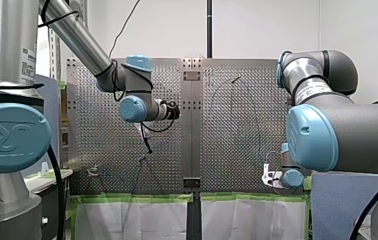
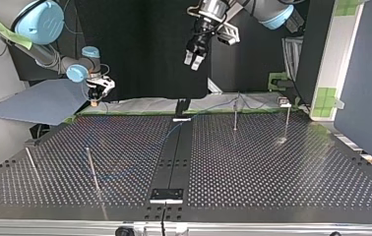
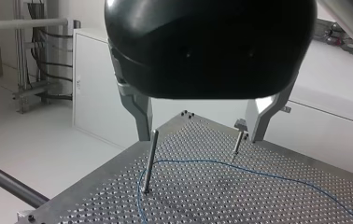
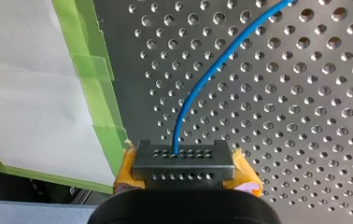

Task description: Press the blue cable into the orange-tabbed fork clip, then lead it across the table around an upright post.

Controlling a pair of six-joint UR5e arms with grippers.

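Now left end effector [image 3: 201, 136] hangs released above the counter [image 3: 258, 200]. Opposite, right end effector [image 4: 184, 161] grips blue cable [image 4: 202, 84].

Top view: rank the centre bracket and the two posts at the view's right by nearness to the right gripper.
1. Centre bracket, mid far edge, nearest my right gripper, which holds the blue cable.
2. Inner post, rightward of the bracket.
3. Outer post, farthest right.
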